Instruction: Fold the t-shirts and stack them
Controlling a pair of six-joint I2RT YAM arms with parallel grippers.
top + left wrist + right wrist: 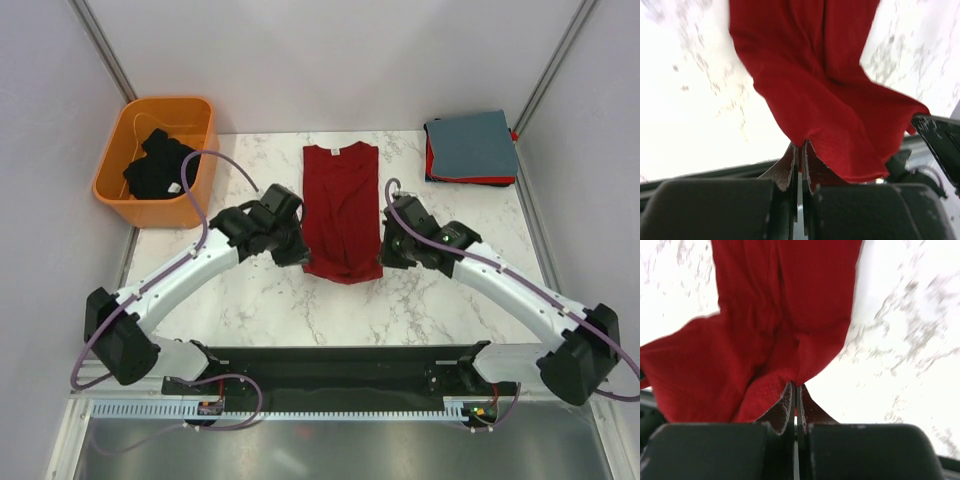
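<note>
A dark red t-shirt [340, 205] lies lengthwise on the marble table, folded narrow, its collar with a small white tag at the far end. My left gripper [298, 256] is shut on its near left hem corner [805, 142]. My right gripper [384, 258] is shut on its near right hem corner [792, 380]. Both corners are lifted well off the table, and the hem sags between them. A black t-shirt [158, 166] lies crumpled in the basket. A folded grey-blue shirt [472, 143] lies on top of a folded red one [497, 180] at the far right.
The orange plastic basket [118, 190] stands at the far left corner. The folded stack is at the far right corner. Grey walls close in the table on three sides. Purple cables run along both arms.
</note>
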